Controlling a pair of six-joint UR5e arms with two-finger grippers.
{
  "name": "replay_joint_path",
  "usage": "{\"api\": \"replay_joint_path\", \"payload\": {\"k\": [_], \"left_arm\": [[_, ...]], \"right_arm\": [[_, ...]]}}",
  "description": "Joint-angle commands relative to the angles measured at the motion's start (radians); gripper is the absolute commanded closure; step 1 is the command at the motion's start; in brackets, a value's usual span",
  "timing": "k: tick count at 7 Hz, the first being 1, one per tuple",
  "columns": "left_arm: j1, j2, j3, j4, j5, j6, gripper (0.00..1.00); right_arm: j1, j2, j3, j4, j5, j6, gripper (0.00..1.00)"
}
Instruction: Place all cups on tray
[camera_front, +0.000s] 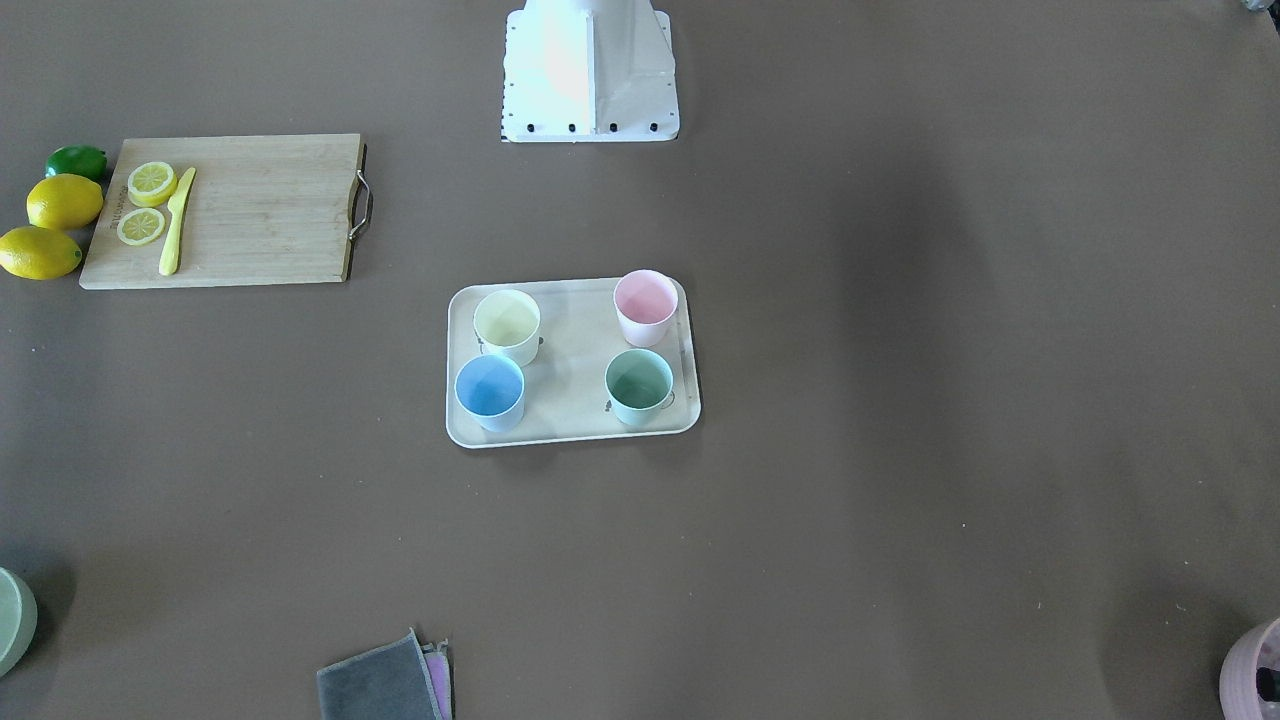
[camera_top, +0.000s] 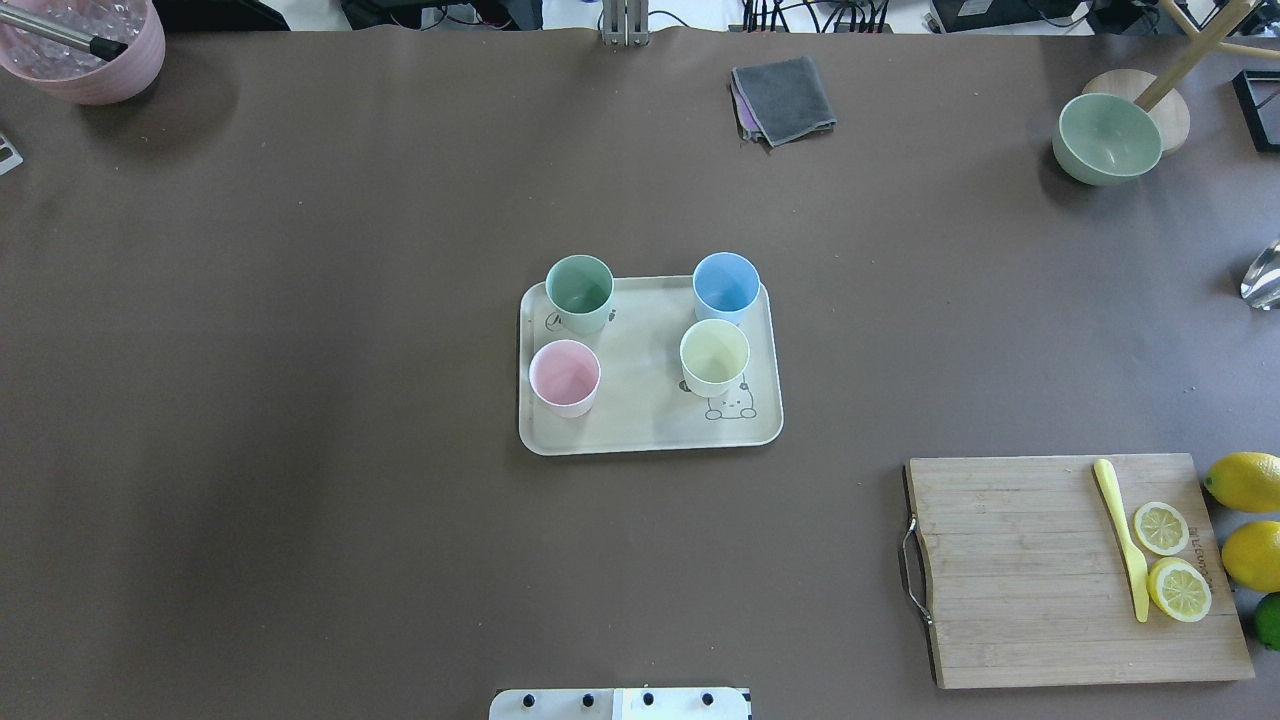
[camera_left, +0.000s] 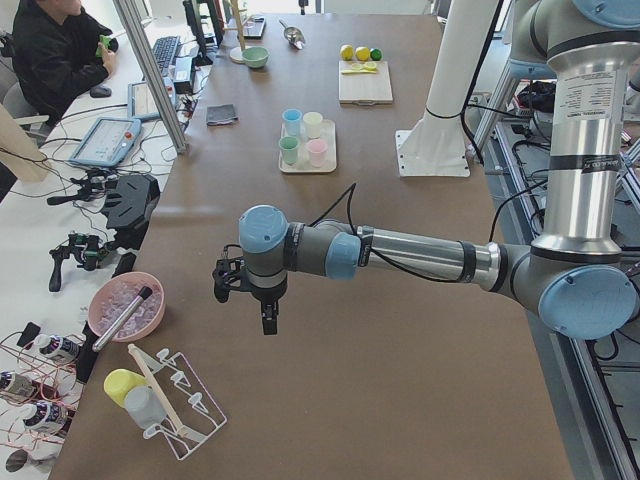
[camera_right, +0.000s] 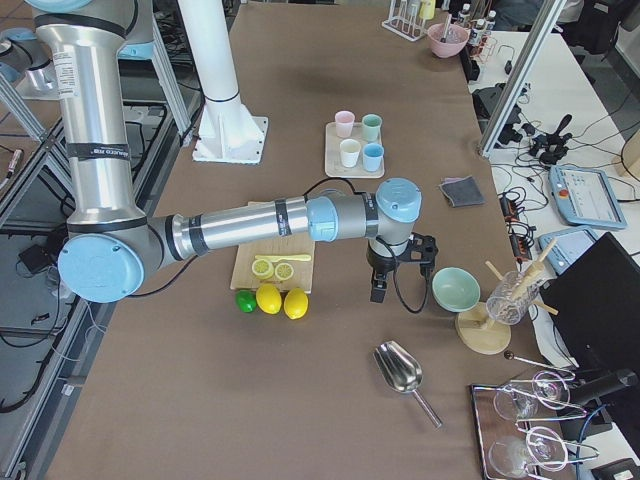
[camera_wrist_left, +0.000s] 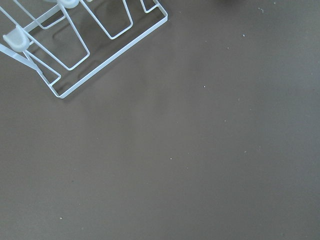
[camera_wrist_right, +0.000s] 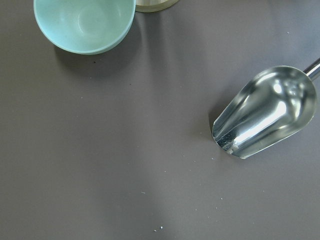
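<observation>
Overall: brown table (camera_top: 300, 450), tray (camera_top: 640, 432) mid-surface, desks (camera_left: 30, 232), operator (camera_left: 50, 55) alongside.

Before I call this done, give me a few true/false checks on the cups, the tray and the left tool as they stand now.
1. The yellow cup, pink cup, blue cup and green cup all stand upright on the tray. True.
2. The green cup is stacked inside the pink cup. False: they stand apart, each on its own spot on the tray.
3. The left tool is at the tray, around the blue cup. False: it hangs over bare table, far from the tray, with a white wire rack nearby.
4. The knife lies on the cutting board beside two lemon slices. True.
5. The grey cloth lies on the tray. False: it lies on the table, apart from the tray.
</observation>
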Motion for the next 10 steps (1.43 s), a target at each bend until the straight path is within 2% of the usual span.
{"api": "replay_joint_path", "payload": {"k": [1,10], "left_arm": [[0.000,0.004,0.005,0.000,0.003,-0.004,0.02],[0.001,0.003,0.027,0.002,0.008,-0.007,0.02]], "right_arm": [[-0.002,-0.022,-0.001,0.001,0.000,0.011,0.00],[-0.002,-0.013,-0.007,0.001,-0.003,0.011,0.00]]}}
